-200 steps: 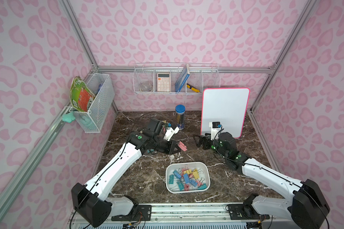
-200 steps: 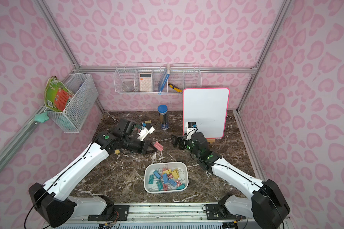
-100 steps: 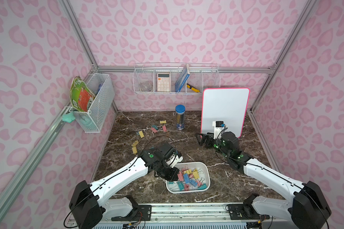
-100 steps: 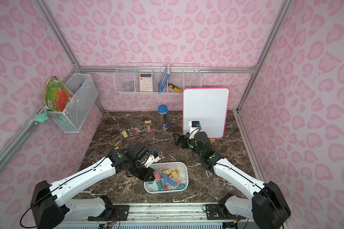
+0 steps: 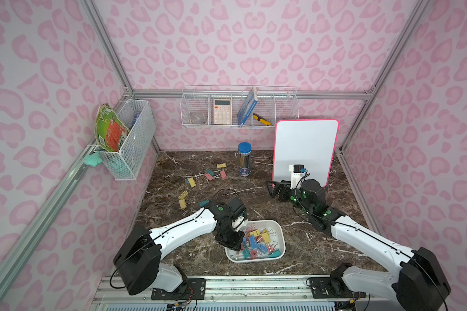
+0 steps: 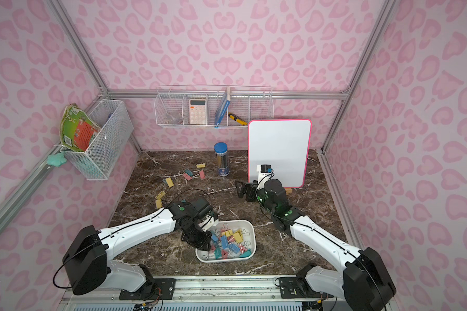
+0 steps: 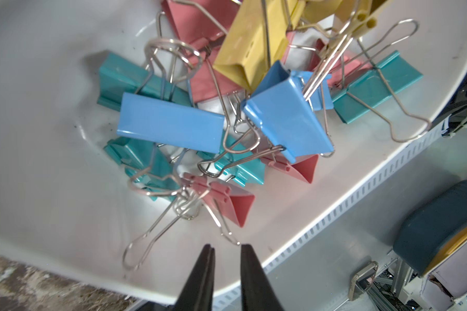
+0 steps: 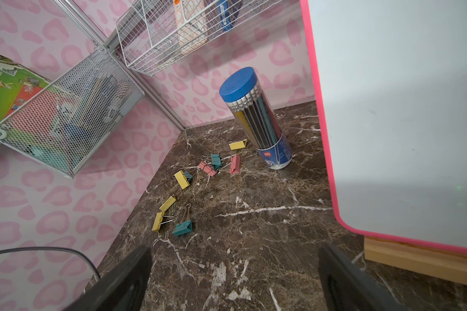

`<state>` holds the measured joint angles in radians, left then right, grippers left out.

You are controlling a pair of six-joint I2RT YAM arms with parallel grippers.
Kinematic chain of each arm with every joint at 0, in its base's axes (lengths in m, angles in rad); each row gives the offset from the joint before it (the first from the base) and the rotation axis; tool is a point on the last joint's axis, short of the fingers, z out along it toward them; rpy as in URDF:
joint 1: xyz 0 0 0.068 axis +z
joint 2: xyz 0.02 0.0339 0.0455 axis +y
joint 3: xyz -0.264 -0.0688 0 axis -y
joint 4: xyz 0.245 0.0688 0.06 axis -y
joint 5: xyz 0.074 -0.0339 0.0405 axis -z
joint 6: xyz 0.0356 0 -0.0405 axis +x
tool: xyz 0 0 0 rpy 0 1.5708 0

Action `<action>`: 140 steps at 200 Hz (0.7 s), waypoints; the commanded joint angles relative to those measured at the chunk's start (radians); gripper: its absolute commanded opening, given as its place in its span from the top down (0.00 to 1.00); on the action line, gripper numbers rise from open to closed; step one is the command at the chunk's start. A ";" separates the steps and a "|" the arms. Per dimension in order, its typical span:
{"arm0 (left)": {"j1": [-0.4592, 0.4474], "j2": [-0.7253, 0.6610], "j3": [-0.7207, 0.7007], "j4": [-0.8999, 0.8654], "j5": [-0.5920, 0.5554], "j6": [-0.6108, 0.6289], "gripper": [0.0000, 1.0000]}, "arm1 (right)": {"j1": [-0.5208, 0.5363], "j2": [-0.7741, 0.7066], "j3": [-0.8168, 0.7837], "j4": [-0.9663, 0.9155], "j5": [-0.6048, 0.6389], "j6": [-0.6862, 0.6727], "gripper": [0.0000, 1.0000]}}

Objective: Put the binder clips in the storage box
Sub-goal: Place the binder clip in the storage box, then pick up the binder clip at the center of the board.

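One storage box (image 5: 264, 223), long axis left-right, binder clips (image 5: 254, 243) jumbled

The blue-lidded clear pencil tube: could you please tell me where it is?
The tube stands upright at the back in a top view, just left of the pink-framed whiteboard.

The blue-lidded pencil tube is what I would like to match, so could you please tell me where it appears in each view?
In a top view: the pencil tube stands upright at the back of the table, beside the whiteboard.
In a top view: the same spot, beside the whiteboard.
Left wrist: not in it.
Right wrist: ahead, close to the whiteboard's pink edge.
Shared landmark: the pink-framed whiteboard.
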<state>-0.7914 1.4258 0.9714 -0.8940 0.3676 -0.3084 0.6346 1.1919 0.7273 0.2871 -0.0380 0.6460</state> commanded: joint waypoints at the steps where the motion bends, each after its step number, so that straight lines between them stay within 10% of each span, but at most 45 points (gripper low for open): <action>1: 0.000 -0.055 0.032 -0.021 -0.046 -0.002 0.67 | 0.000 0.004 -0.002 0.018 0.000 -0.002 0.02; 64: 0.176 -0.110 0.250 0.032 -0.386 -0.112 0.66 | 0.000 0.009 -0.018 0.051 -0.007 0.011 0.02; 140: 0.552 0.242 0.492 0.221 -0.406 -0.194 0.67 | 0.100 -0.008 0.021 0.003 0.082 -0.068 0.02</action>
<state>-0.3004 1.5631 1.3781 -0.7067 -0.0357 -0.4694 0.7040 1.1782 0.7223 0.2909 -0.0040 0.6292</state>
